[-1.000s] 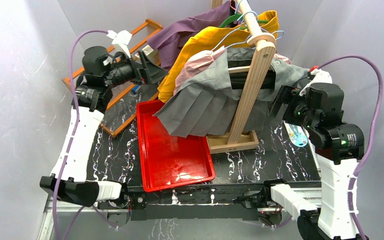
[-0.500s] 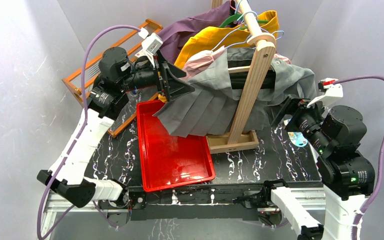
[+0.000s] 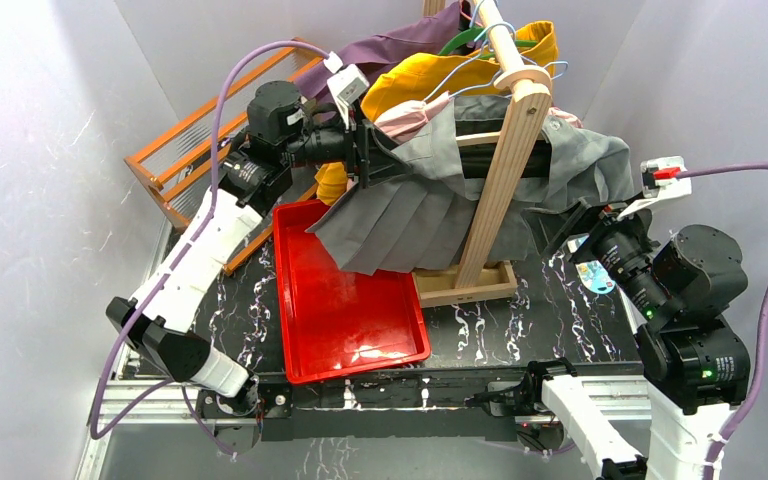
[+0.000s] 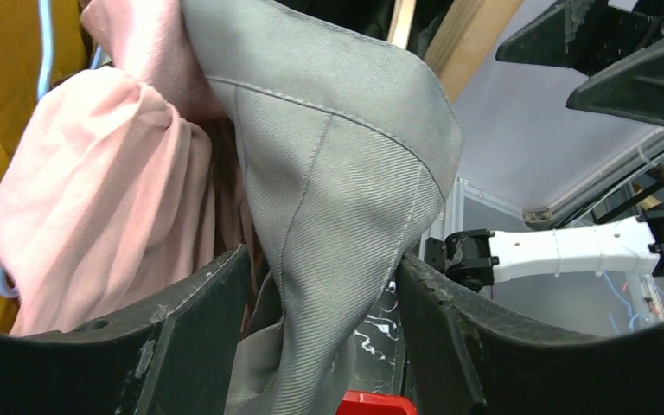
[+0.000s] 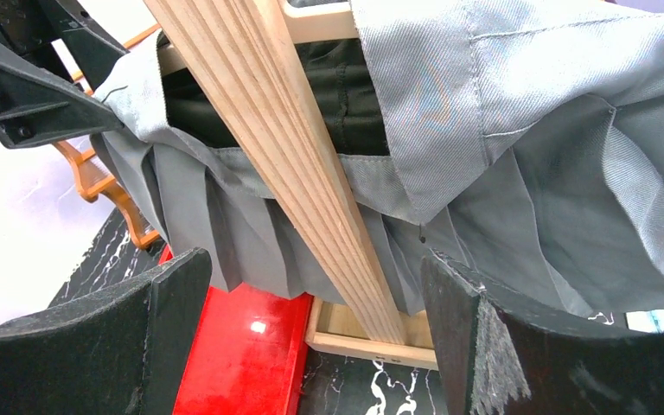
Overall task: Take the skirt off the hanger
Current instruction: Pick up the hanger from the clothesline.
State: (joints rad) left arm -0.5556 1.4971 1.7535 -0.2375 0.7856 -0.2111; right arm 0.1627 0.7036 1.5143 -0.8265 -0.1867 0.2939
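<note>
Two grippers are posed at the grey skirt [image 3: 410, 215], upper centre: left gripper [image 4: 322, 259] astride a fold, clamping unclear; right gripper [image 5: 307, 259] spread wide, empty. If pinched too, the pink garment [image 4: 112, 173] could be dragged along.

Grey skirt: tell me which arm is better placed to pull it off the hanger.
Left. The left gripper is at the grey skirt's upper corner, its cloth between the fingers. The right gripper hangs open, apart from the skirt, with the wooden post in front of it.
</note>
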